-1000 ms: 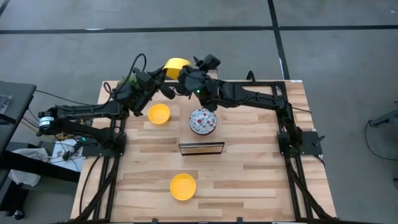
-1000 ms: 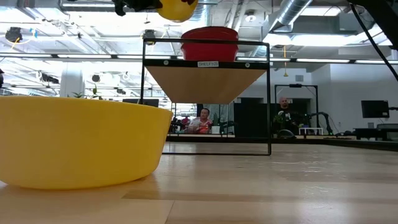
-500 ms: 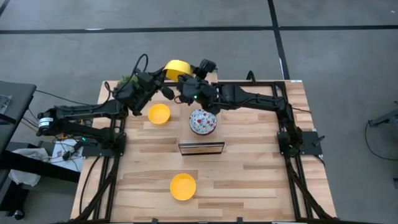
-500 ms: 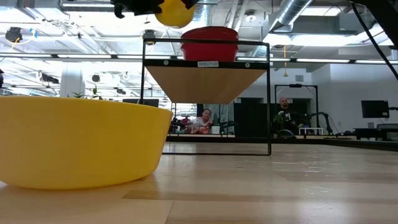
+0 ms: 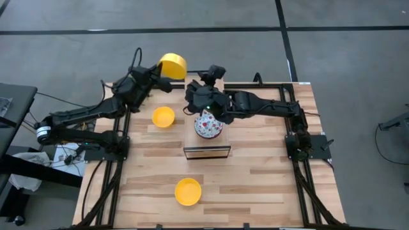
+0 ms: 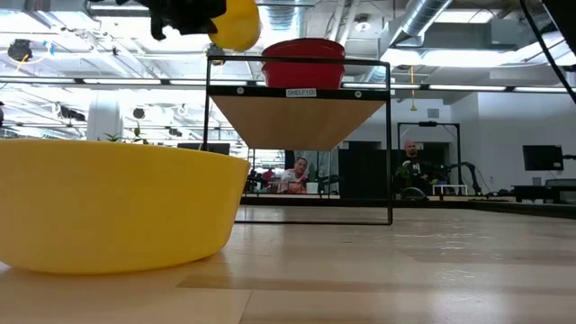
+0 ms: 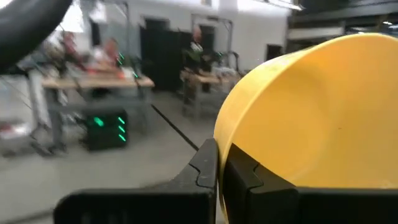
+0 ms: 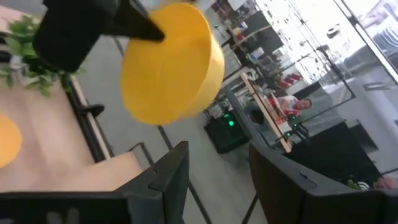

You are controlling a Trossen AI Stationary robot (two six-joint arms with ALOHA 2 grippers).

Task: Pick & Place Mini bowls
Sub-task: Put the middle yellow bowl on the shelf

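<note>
My left gripper (image 5: 158, 72) is shut on a plain yellow mini bowl (image 5: 172, 66), raised high over the table's far edge and tipped onto its side; the low view shows the bowl (image 6: 236, 23) up beside the shelf top. My right gripper (image 5: 193, 97) is open and apart from that bowl, just right of it and above the shelf; its wrist view shows its fingers (image 8: 166, 176) with nothing between them. A second yellow bowl (image 5: 163, 117) and a third (image 5: 188, 191) sit on the table. A floral bowl (image 5: 208, 124) sits on the shelf top. My left gripper pinches the yellow bowl's rim (image 7: 221, 134), one finger (image 7: 207, 167) outside the wall and the other (image 7: 244, 174) inside the hollow. The bowl is lifted clear and lies on its side, its opening turned sideways.
A small wire-framed shelf (image 5: 206, 152) stands mid-table. A green potted plant (image 5: 131, 82) stands at the far left corner, close under my left arm. Free wooden table lies to the right and near side. People sit at benches in the room beyond.
My left gripper has carried the yellow bowl slightly toward the table's far left, and the bowl has tipped further onto its side. My right gripper has drawn away from the bowl, toward the near side and the shelf.
</note>
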